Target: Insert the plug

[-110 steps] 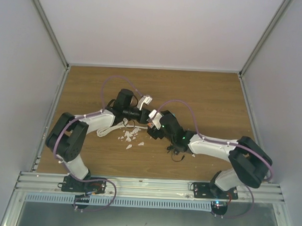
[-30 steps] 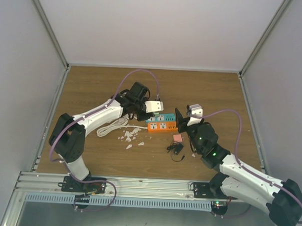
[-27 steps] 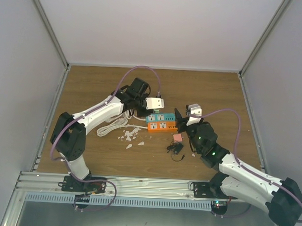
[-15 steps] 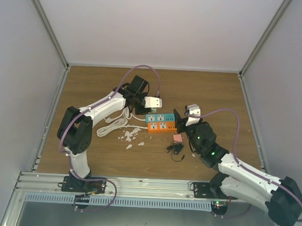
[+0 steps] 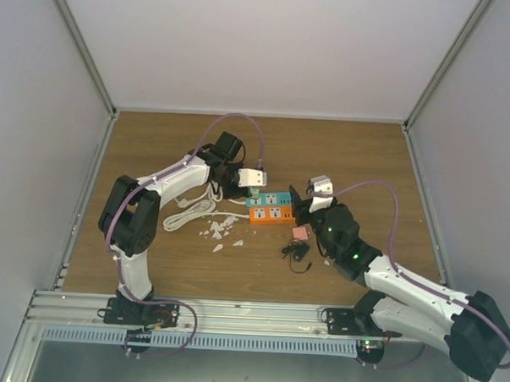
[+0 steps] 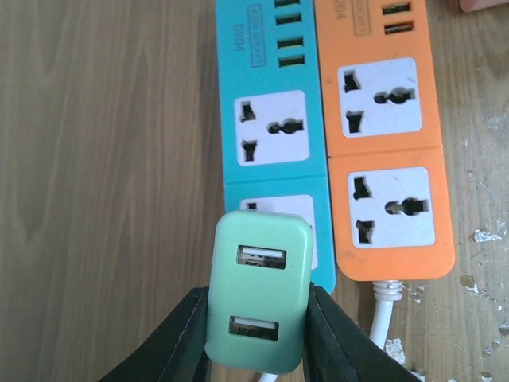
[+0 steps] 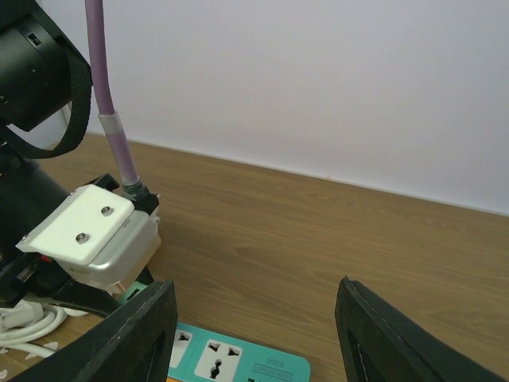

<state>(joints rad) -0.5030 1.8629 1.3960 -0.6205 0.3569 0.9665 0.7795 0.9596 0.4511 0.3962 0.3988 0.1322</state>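
Note:
My left gripper (image 6: pixel 256 322) is shut on a mint-green USB charger plug (image 6: pixel 258 270), its two USB ports facing the camera. It hangs over the near socket of the teal power strip (image 6: pixel 270 72), which lies against an orange strip (image 6: pixel 390 199). From above, the left gripper (image 5: pixel 252 186) is at the left end of the teal strip (image 5: pixel 272 198) and orange strip (image 5: pixel 273 214). My right gripper (image 5: pixel 295 206) is open and empty at the strips' right end. In its own view the right gripper (image 7: pixel 254 334) looks over the teal strip (image 7: pixel 238 360) at the left wrist.
A coiled white cable (image 5: pixel 190 212) and white scraps (image 5: pixel 219 232) lie left of the strips. A small pink block (image 5: pixel 300 233) and a black cable bundle (image 5: pixel 296 252) lie in front of them. The orange strip's white cord (image 6: pixel 383 318) leaves its near end.
Since 3.7 s ago the arms have separated, uncovering the strips. Over the last second the left gripper has drifted slightly left and back with the plug; the right gripper has edged left towards the strips.

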